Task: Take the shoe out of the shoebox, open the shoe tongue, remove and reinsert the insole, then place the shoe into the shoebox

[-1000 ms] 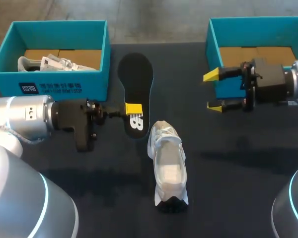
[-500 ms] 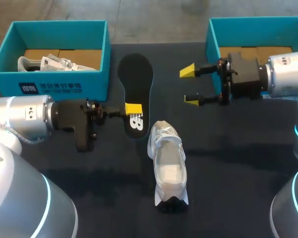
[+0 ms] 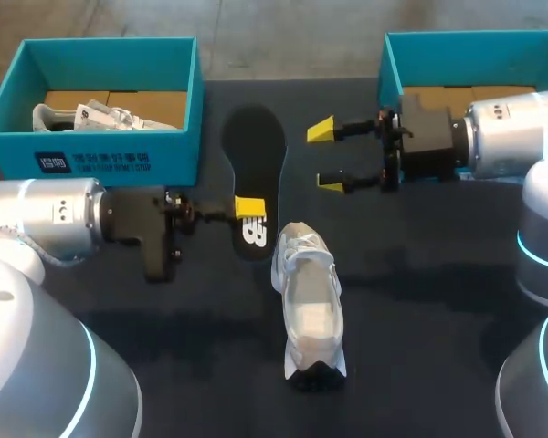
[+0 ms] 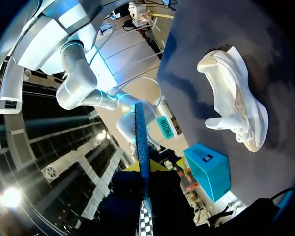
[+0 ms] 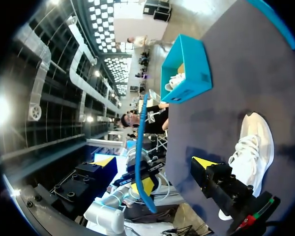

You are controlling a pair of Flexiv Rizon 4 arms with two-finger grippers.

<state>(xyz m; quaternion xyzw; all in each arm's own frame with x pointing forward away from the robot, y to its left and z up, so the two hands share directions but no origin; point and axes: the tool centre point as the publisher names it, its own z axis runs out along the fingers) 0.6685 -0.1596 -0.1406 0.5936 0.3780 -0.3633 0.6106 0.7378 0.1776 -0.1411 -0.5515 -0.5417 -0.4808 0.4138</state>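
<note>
Insole out, reinsertion pending. Left claw (image 3: 248,208) clamps the insole (image 3: 254,151) at one end; right claw (image 3: 327,157) hangs open. Next: probably grip the insole's free end with the right claw, then let go with the left.

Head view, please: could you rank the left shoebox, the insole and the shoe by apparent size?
1. left shoebox, clearly largest.
2. shoe and insole: near alike in length and width, so I would not rank them.
</note>
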